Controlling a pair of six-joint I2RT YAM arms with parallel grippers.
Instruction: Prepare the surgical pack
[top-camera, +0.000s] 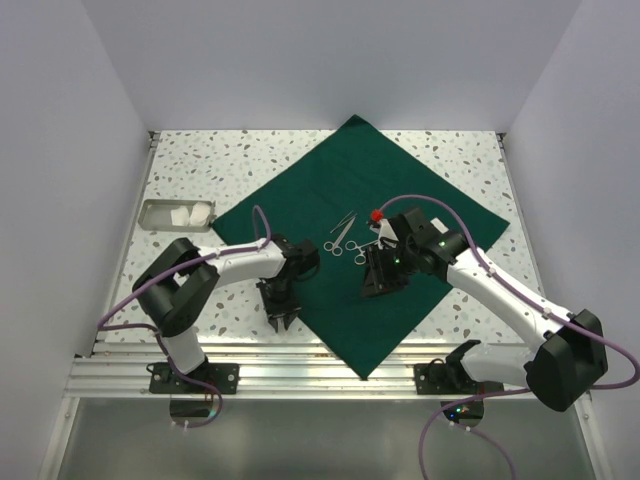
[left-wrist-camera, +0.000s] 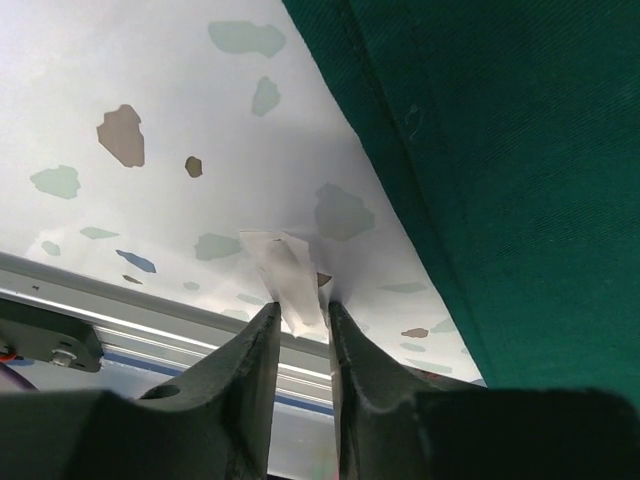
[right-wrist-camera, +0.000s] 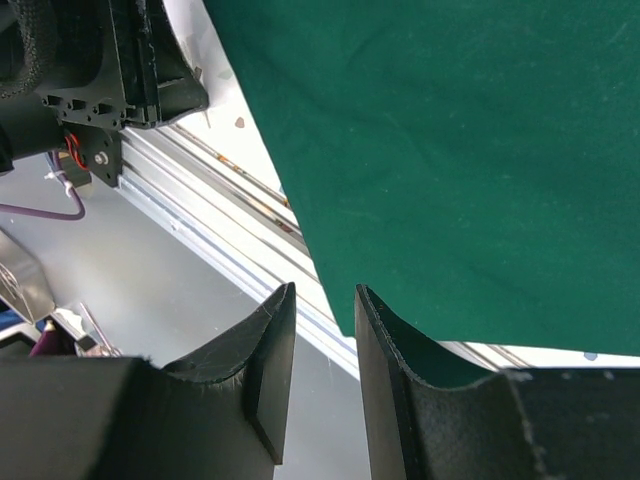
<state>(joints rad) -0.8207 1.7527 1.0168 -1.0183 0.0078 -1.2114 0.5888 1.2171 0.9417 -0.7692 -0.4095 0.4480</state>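
Dark green drape (top-camera: 400, 190), white table (top-camera: 200, 160) speckled grey-brown, silver instruments (top-camera: 343, 234), white gauze (top-camera: 192, 213).

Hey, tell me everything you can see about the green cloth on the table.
The cloth is dark green and square, a woven fabric with a stitched hem. It lies spread flat, turned like a diamond: one corner points to the far wall and the near corner reaches over the metal rail. Silver scissor-like instruments lie near its middle. The right gripper hangs over its near half; it is not touching the cloth. The left gripper is over bare table beside its near-left hem.
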